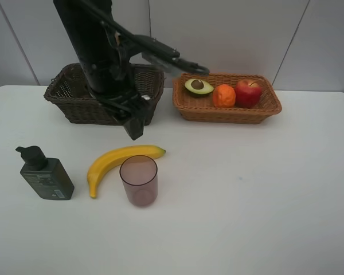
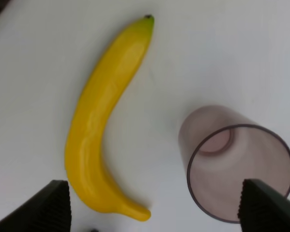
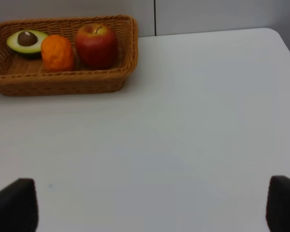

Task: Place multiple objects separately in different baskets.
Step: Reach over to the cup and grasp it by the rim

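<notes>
Over the tabletop (image 1: pixel 246 206), left of centre: left claw (image 2: pixel 157 211) spread wide, nothing pinched, hanging clear of the surface. Wrist view puts one fingertip beside the yellow banana (image 2: pixel 94 140) and the other at the rim of the translucent brownish-pink cup (image 2: pixel 239 169).

Cup: upright, mouth up, empty. Banana: flat on the tabletop, just beside the cup, not touching it.

Dark green pump bottle (image 1: pixel 46 175): stands left of the banana, apart from it.

Right claw (image 3: pixel 147 205): spread wide, nothing between the tips, above bare tabletop on the right side, well apart from the light orange-brown basket (image 3: pixel 63 84).

Light basket, back right: halved avocado (image 1: pixel 198 86) cut face up, orange (image 1: pixel 223 95), red apple (image 1: pixel 248 93), side by side in a row.

Dark brown basket (image 1: pixel 63 97), back left: beside the light one, not touching. The left arm crosses over it; contents cannot be made out.
</notes>
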Robot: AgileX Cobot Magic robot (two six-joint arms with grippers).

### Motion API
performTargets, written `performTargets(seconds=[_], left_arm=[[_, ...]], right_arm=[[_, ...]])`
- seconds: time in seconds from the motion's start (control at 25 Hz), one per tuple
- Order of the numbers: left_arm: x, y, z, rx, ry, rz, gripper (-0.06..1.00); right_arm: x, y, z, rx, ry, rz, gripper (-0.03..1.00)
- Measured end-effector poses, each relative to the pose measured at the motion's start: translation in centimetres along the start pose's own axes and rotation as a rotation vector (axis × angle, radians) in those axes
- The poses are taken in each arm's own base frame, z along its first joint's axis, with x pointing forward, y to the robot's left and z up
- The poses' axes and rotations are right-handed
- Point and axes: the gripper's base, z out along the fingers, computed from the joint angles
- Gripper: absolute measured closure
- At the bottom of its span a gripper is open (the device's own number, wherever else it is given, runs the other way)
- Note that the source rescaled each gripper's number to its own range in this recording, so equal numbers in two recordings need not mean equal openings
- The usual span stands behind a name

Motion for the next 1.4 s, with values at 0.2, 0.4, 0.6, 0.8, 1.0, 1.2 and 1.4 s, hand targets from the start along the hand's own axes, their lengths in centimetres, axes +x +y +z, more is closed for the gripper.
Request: performTargets(seconds=[0.2,0.4,0.6,0.8,1.0,1.2,1.4], left_arm=[[0.9,0.1,2.7,0.006,0.045,-0.009,0.02],[1.5,-0.1,4.6,0.039,0.072,-0.036,0.02],[1.6,-0.1,6.3,0.054,0.108,-0.048,0.02],[1.6,0.0,8.0,0.058,0.146,-0.053,0.02],[1.5,0.1,8.6,0.058,0.156,-0.056,0.02],[1.6,0.1,9.2,0.061,0.172,-0.058,0.02],[1.6,0.1,9.5,0.062,0.18,-0.059,0.19]], right_arm=[[0.0,0.0,0.0,0.0,0.0,0.0,-0.03],[0.0,0.0,0.0,0.0,0.0,0.0,-0.03],[0.0,0.0,0.0,0.0,0.0,0.0,-0.03],[0.0,0.0,0.0,0.0,0.0,0.0,-0.03],[0.0,0.0,0.0,0.0,0.0,0.0,-0.03],[0.0,0.0,0.0,0.0,0.0,0.0,-0.03],[0.0,0.0,0.0,0.0,0.0,0.0,-0.03]])
